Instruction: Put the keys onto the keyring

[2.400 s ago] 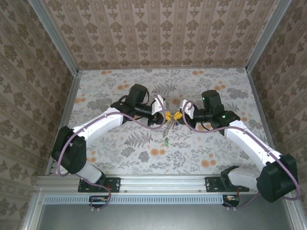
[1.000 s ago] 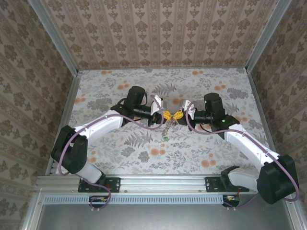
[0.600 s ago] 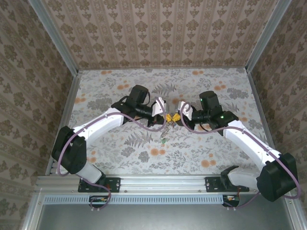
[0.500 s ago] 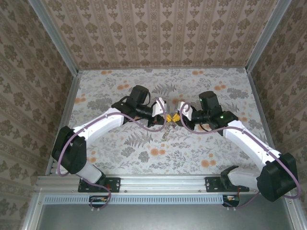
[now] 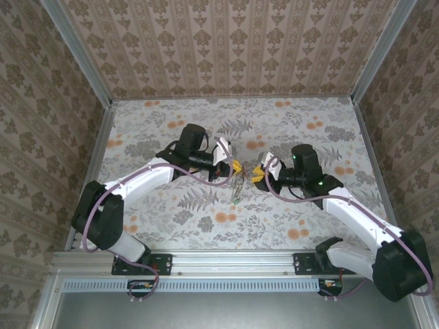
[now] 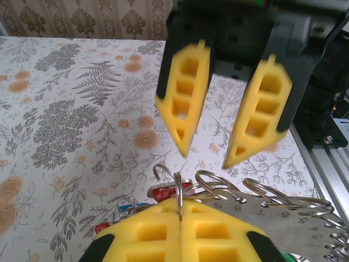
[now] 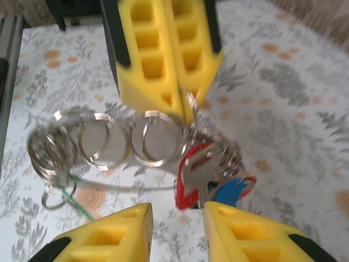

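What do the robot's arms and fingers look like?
The left arm and right arm are white tubes with black joints, each with a thin purple cable looping along it. The left gripper and right gripper have bright yellow, wedge-shaped fingers with square hollows, backed in black. A tiny green light glows on the right wrist.

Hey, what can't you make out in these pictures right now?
- Top view: the keys are too small to count.
- Left wrist view: the left hand, shut on the keyring, hides most keys.
- Right wrist view: motion blur; keys behind the red key are unclear.
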Available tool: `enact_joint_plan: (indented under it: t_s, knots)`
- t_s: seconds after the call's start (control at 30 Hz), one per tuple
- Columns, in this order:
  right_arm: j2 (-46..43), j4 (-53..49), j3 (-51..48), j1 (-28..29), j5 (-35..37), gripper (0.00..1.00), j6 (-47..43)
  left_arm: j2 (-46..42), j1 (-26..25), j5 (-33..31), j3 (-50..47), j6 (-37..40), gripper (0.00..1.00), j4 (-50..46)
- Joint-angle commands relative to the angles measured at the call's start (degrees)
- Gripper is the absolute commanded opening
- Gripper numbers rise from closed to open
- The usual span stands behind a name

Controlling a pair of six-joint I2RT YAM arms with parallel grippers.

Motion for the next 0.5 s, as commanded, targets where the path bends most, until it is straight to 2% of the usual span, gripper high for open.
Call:
enact_joint_plan:
  t_s: [0.0,0.17,0.47]
  knots:
    - [-3.2,4.1,-0.4,-0.4,4.3,0.34,2.7,-2.4,0.1,-4.8,1.9,4.1,0.00,-5.6]
    - [-5.3,6.4,-1.9,-0.7,11.2,0.41,4.9,-2.1,1.0,-16.7,7.8,13.1,0.00,-22.1]
    - [-3.4,8.4,-3.4,-1.4,19.0,0.45,10.9,1.8,1.5,-26.5,16.5,24.7,0.00,-38.9]
